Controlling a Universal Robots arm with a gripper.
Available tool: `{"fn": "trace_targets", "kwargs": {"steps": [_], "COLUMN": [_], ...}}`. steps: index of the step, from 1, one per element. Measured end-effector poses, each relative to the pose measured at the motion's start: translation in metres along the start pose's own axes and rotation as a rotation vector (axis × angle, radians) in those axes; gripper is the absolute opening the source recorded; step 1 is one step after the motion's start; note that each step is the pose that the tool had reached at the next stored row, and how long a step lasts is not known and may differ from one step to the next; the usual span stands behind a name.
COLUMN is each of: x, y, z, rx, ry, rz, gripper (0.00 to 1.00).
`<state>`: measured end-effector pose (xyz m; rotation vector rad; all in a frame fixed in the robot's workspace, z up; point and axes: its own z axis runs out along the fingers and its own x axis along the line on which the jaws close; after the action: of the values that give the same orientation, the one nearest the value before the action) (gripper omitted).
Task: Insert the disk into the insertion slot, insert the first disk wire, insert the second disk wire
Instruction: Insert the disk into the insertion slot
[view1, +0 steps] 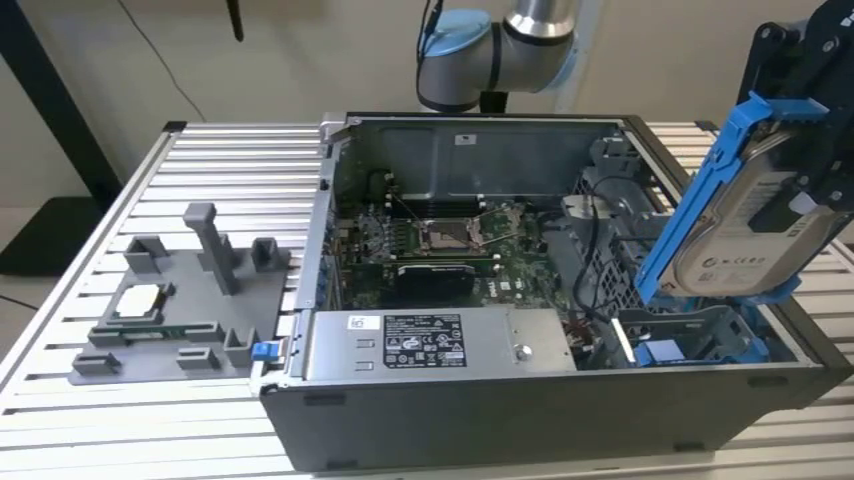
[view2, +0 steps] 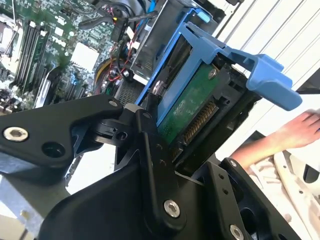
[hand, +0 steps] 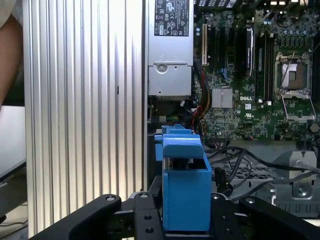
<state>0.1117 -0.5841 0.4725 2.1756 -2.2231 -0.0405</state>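
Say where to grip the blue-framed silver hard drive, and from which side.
Probably the raised end of the blue-framed silver-grey hard drive, from above, where the hand clamps it: it hangs tilted, leaving the lower end free for the blue-railed grey metal bay.

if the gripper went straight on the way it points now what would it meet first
The gripper, shut on the disk, points down into the case. Most likely the disk's lower end would meet the insertion slot right below it, at its blue rails, though depth is hard to judge in the exterior view.
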Motion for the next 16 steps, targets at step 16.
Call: {"fn": "trace_targets", "kwargs": {"steps": [16], "x": [0.0003], "y": [-0.0023], "z": [0.0154], "rx": [-0.0017], "ry": [-0.0034], "rz": [0.000], "gripper": [0.00]}}
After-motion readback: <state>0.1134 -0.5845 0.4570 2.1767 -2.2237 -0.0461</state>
